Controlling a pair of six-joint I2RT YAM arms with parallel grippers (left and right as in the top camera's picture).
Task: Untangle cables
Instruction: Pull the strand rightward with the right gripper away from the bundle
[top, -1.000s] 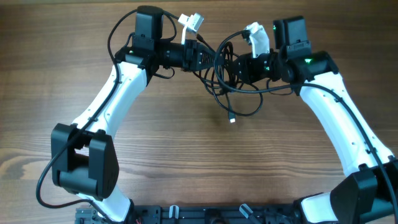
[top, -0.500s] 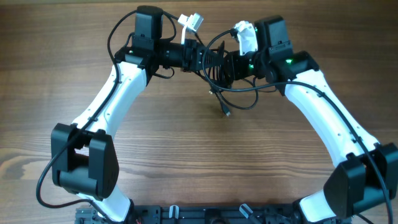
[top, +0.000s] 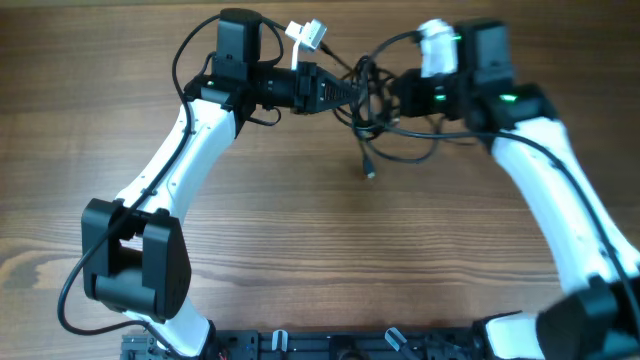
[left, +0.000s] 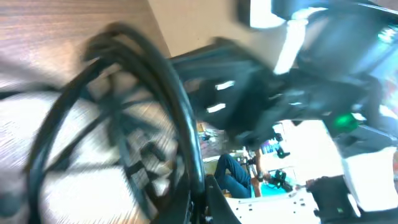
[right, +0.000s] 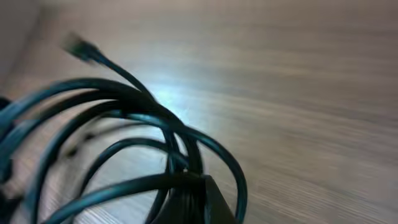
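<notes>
Cables (top: 372, 95), thin and black, hang as one tangled bunch of loops between the two end effectors, over the far part of the wooden tabletop (top: 300, 240) in the overhead view. One strand drops out of the bunch toward the near side and ends in a small plug (top: 369, 174); whether that plug touches the wood I cannot tell. The left end effector (top: 338, 92) is clenched on the left side of the bunch, and the right end effector (top: 402, 97) is clenched on its right side, the two close together with the knot stretched between them. In the left wrist view the loops are blurred and fan upward from the bottom edge, where the grip sits, with the right arm (left: 298, 87) just behind them. In the right wrist view several loops converge into the grip at the bottom edge and arch out over the wood, one strand reaching away to a plug end at the upper left.
</notes>
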